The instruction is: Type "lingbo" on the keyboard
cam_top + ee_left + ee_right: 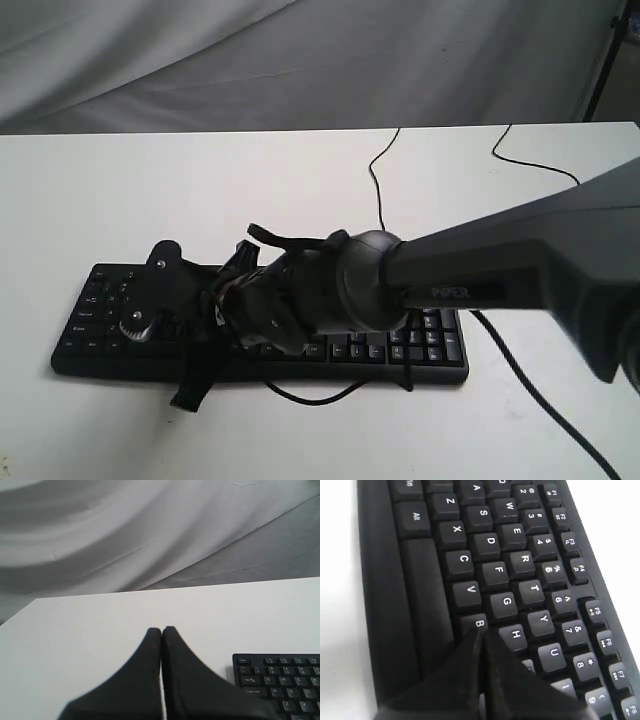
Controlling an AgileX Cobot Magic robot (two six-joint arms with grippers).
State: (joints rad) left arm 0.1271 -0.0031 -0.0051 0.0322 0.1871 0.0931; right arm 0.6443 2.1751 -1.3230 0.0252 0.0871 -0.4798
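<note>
The black keyboard lies across the white table, and my right arm reaches over its middle from the right. In the right wrist view my right gripper is shut with nothing held. Its tips rest at the B key, beside the H key of the keyboard. My left gripper is shut and empty, held well above the table top and pointing nearly level, away from the keyboard. It does not show in the exterior view.
A thin black cable runs from the keyboard to the table's far edge. Another cable crosses the back right, and a thicker one trails along the front right. Grey cloth hangs behind the table.
</note>
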